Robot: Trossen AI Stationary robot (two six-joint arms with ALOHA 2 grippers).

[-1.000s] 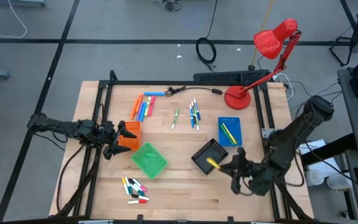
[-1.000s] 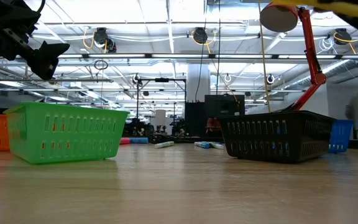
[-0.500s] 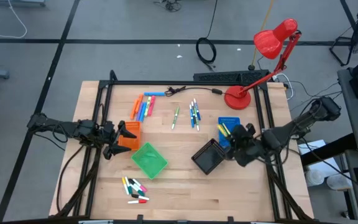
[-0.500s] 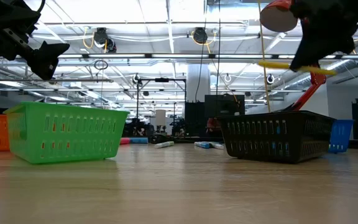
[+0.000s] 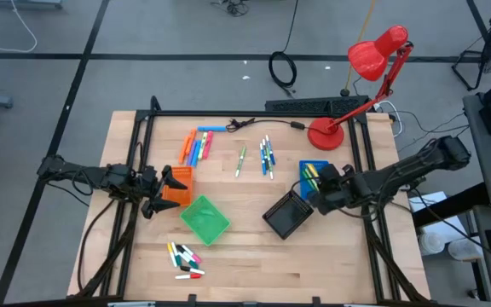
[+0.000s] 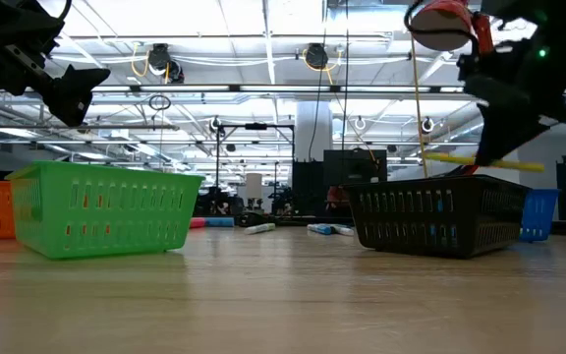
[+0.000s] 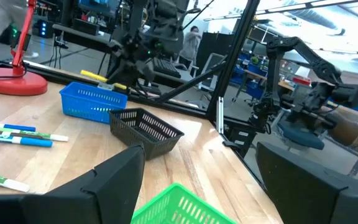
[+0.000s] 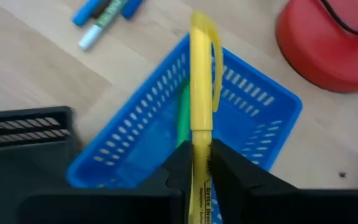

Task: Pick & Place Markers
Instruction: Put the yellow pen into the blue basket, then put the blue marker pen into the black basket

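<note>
Yellow marker (image 8: 201,93) pinched tight in right gripper (image 8: 196,163), held over blue tray (image 8: 263,109) w/ green one, prob. for drop. Left gripper (image 5: 170,189) waits over orange tray (image 5: 180,181), jaws apart, holding 0.

- Right gripper (image 5: 324,185) hangs over the blue tray (image 5: 315,175), yellow marker (image 5: 312,178) at its tip.
- Black tray (image 5: 286,215) lies just beside it.
- Left gripper (image 5: 170,189) sits over the orange tray (image 5: 180,182); green tray (image 5: 205,219) adjacent.

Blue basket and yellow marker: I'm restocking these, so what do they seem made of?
Blue basket: looks like moulded plastic, its walls a grid of even slots. Yellow marker in the right pincer: apparently smooth, slightly glossy plastic, with a moulded cap clip.
</note>
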